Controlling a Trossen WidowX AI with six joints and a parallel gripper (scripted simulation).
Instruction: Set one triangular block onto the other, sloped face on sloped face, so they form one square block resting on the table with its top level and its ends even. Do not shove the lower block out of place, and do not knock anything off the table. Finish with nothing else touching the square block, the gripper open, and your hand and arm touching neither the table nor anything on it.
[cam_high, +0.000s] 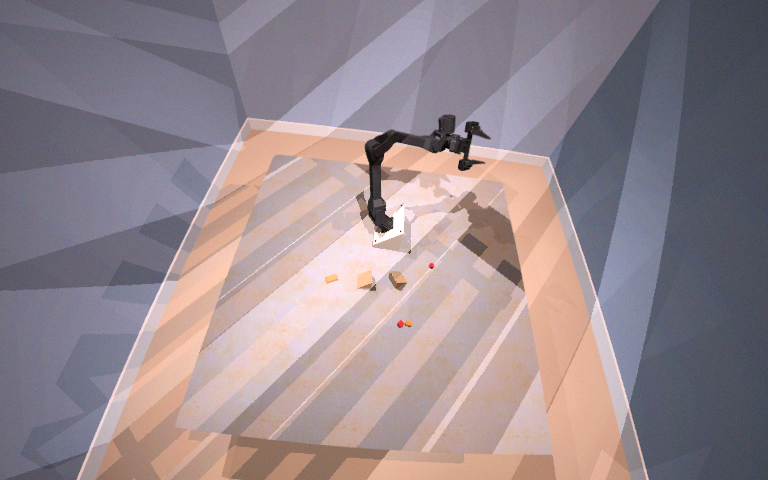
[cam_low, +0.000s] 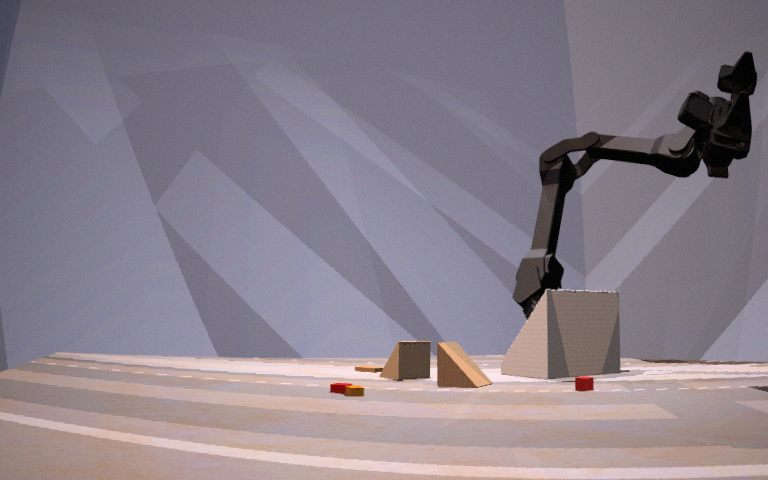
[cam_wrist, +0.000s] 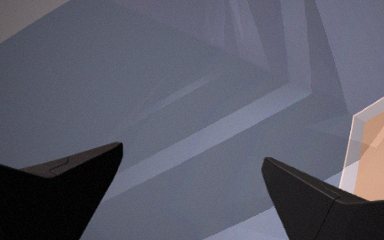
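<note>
Two tan triangular blocks stand apart on the table. The left block shows a dark upright face in the exterior view, and its side edge slopes down to the left. The right block has its sloped face falling to the right in the exterior view. A gap lies between them, and neither rests on the other. My gripper is open and empty. It is raised high, beyond the arm's base and far from both blocks. The wrist view shows no block.
A thin tan block lies left of the blocks. A red cube lies to their right. Another red piece and an orange piece lie together. The arm stands on a pale wedge-shaped base.
</note>
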